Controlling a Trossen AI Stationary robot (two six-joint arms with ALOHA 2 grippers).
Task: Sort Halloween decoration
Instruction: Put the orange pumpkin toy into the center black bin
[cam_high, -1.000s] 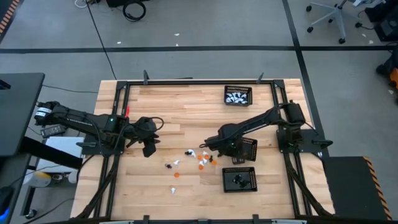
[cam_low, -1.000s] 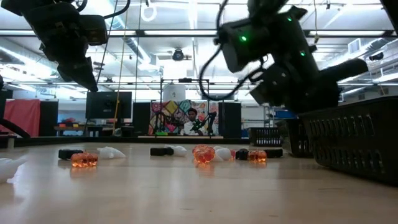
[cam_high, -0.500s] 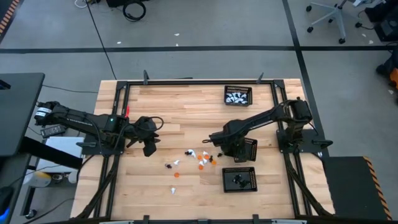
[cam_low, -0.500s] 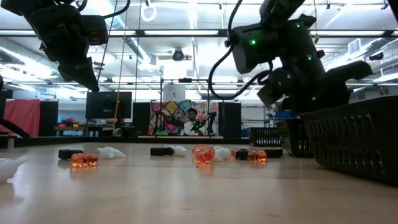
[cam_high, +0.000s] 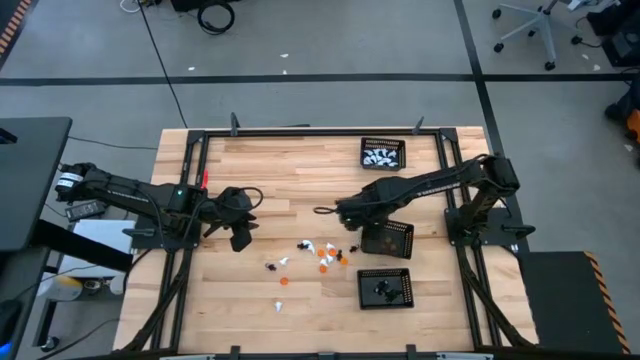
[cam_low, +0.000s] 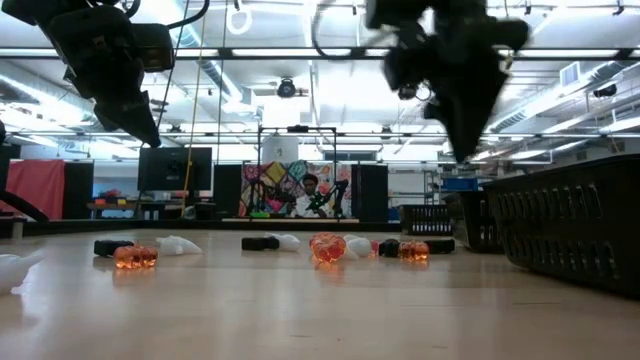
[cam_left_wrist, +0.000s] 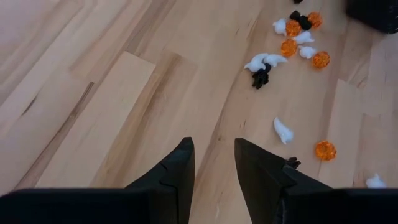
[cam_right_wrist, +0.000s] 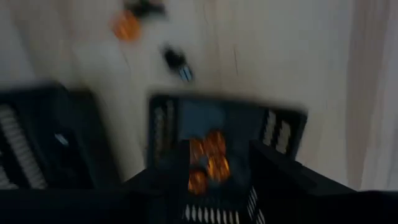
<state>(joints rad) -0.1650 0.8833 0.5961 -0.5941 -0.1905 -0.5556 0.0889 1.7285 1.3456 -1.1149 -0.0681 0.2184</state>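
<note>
The Halloween decoration is a scatter of tiny white, orange and black figures (cam_high: 322, 255) lying on the wooden table near its middle; the low view shows them as a row (cam_low: 330, 247). My right gripper (cam_high: 345, 212) hangs raised just beyond the scatter, pointing down (cam_low: 462, 150), part open. In the right wrist view the middle mesh tray (cam_right_wrist: 280, 127) lies under it. My left gripper (cam_high: 240, 240) waits open (cam_left_wrist: 214, 163) above bare wood, left of the scatter. My right gripper holds nothing between its two fingers (cam_right_wrist: 168, 180), coming from above and pointing down. The gripper is lifted clear of the table. The wrist view is blurred.
Three black mesh trays stand on the table's right half: a far one holding white figures (cam_high: 383, 153), a middle one (cam_high: 390, 240), and a near one with a black figure (cam_high: 385, 288). In the low view a tray wall (cam_low: 580, 225) fills the right side. Bare wood lies at the left.
My right gripper has risen from the middle tray and moved a little toward the table's far edge, tipping from slanted to pointing straight down. The scattered figures on the table have stayed put.
</note>
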